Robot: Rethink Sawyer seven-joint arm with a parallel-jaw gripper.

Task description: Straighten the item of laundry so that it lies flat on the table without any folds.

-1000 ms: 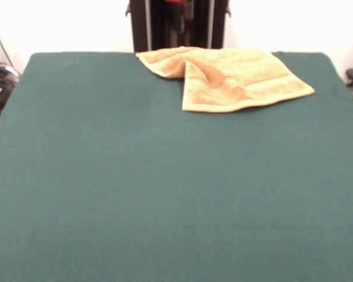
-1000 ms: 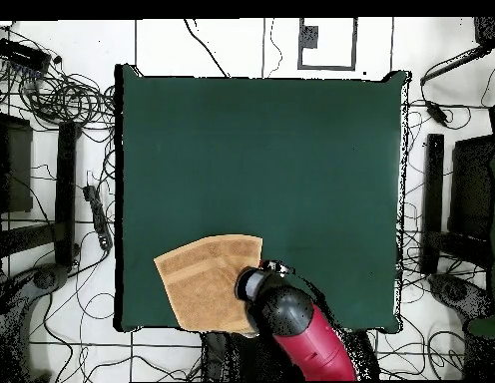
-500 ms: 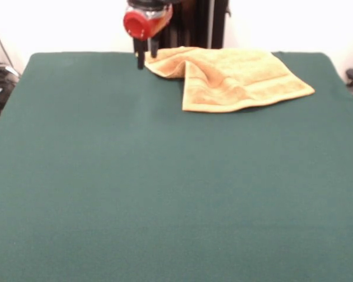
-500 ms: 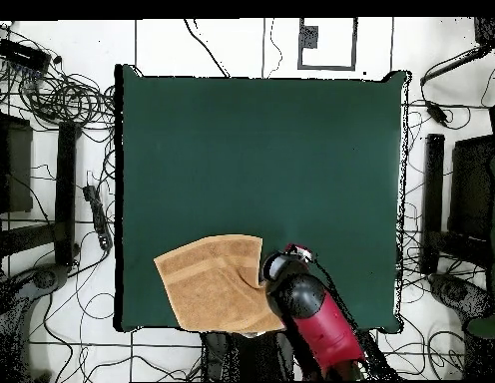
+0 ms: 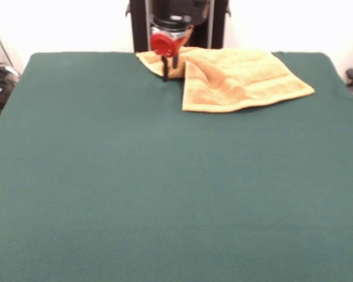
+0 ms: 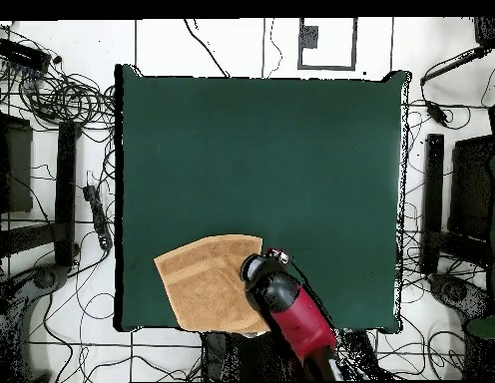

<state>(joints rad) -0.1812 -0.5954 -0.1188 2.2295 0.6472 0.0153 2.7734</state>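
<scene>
One towel (image 5: 232,79) lies rumpled on the green desk (image 5: 165,194), and the tool (image 5: 169,71) stands down at its folded corner (fingers wide open, no grip on cloth).

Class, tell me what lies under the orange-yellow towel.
The towel lies on the green table. One part is folded over itself; the layer beneath that fold is hidden.
</scene>
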